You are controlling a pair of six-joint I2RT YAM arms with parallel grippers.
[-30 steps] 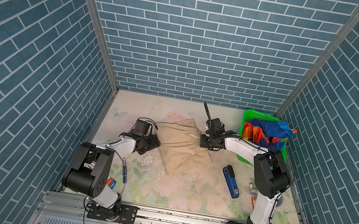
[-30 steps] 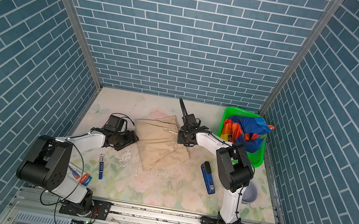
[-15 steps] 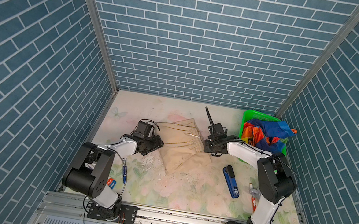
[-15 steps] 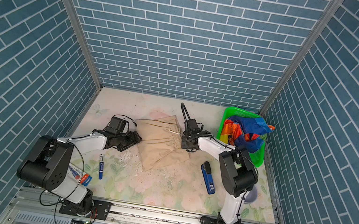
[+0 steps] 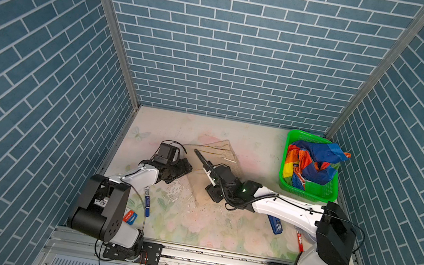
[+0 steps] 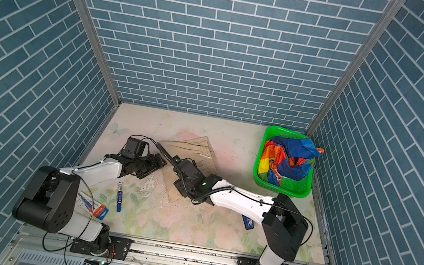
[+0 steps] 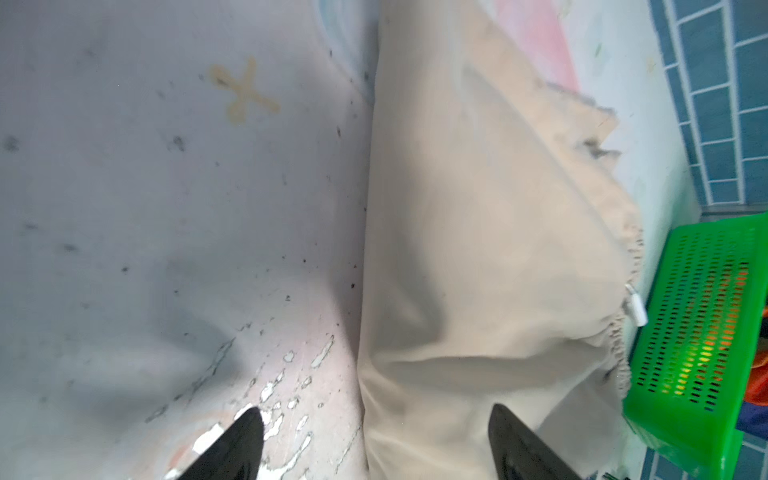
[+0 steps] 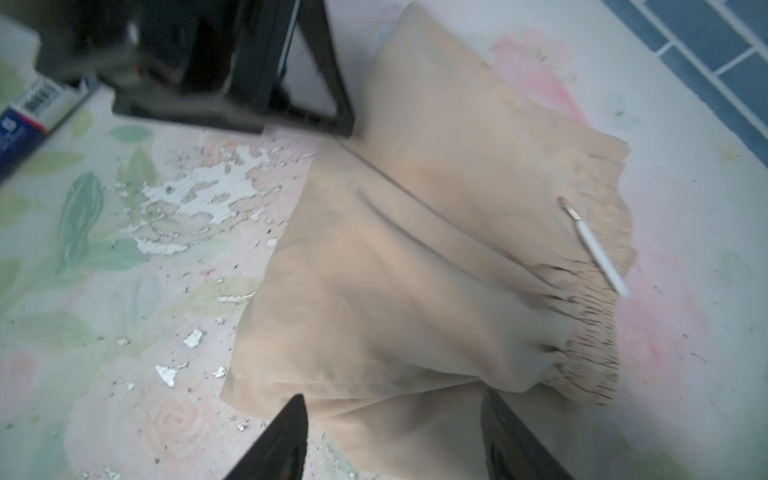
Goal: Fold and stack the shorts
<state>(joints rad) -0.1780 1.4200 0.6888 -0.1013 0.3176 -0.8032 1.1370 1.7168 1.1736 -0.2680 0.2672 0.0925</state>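
Observation:
The beige shorts (image 5: 197, 179) (image 6: 198, 148) lie flat in the middle of the table, partly under my right arm. In the left wrist view my left gripper (image 7: 376, 419) is open at their left edge (image 7: 478, 232), with one finger (image 7: 245, 432) over bare table and the other over cloth. My right gripper (image 8: 392, 399) is open well above the folded beige cloth (image 8: 415, 266), holding nothing. In both top views the left gripper (image 5: 184, 168) (image 6: 159, 163) and right gripper (image 5: 211, 184) (image 6: 178, 175) face each other across the shorts. The rainbow-striped shorts (image 5: 313, 163) (image 6: 287, 160) lie crumpled in the basket.
A green mesh basket (image 5: 308, 195) (image 6: 281, 191) stands at the back right. A blue marker (image 5: 146, 204) and a pen box (image 5: 129, 216) lie front left. A blue object (image 5: 275, 226) and a red item (image 5: 299, 239) lie under the right arm.
My right gripper moved from the shorts' right edge leftward and forward over the beige cloth, then opened. The left gripper shifted slightly toward the shorts' left edge.

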